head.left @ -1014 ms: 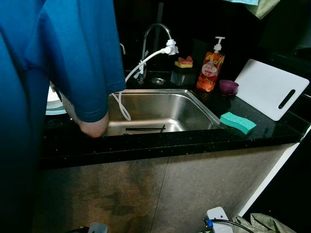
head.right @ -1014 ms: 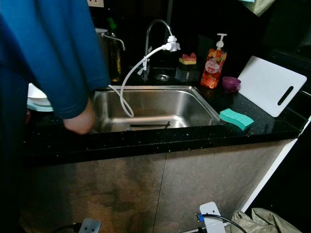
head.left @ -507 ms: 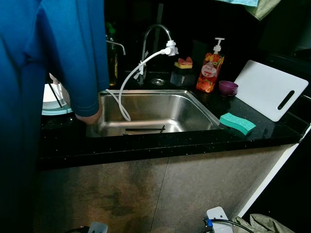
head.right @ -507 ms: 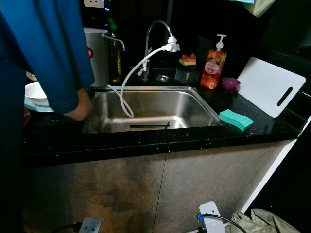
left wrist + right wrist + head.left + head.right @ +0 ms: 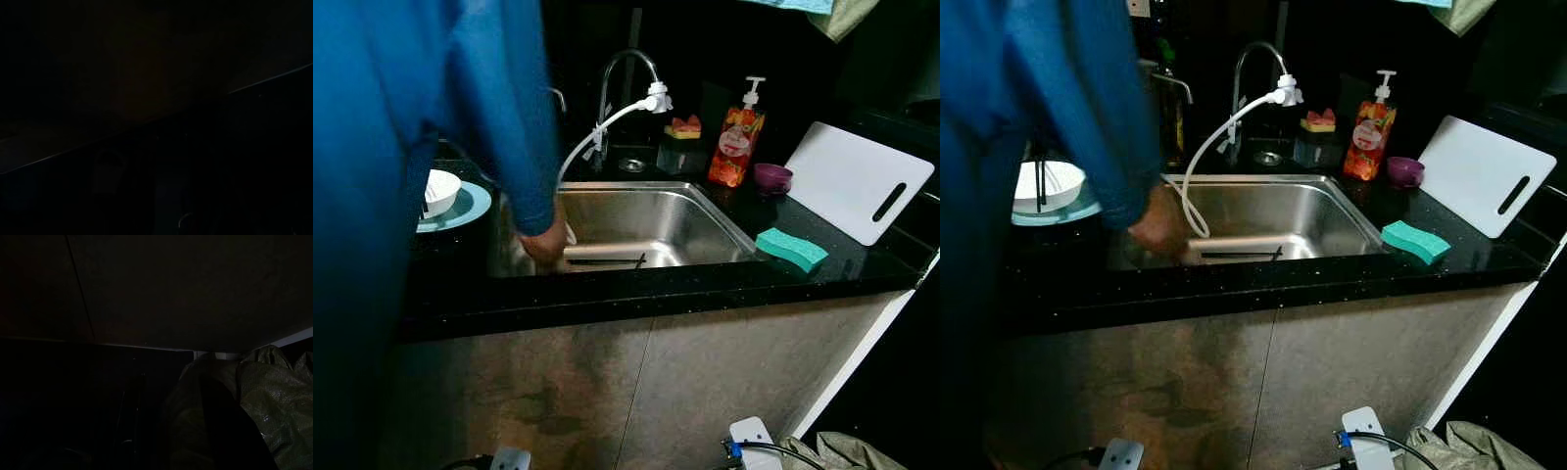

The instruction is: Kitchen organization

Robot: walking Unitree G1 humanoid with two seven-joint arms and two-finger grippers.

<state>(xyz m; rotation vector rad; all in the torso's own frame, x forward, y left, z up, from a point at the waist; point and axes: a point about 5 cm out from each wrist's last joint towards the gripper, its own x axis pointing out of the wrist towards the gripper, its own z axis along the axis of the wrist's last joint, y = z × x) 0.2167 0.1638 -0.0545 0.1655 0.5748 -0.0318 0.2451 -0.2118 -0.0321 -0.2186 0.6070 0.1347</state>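
Person's hand reaches into sink at its left edge. Green sponge on desk, right of sink. Jaws: cannot tell.

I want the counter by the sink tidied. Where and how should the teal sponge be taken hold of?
Grip the teal rectangular sponge across its two long sides near the middle, coming from above. It lies flat on the black counter right of the steel sink, apart from the white cutting board, so both long edges look free for a pincer. Its slab shape probably suits a top-down pinch.
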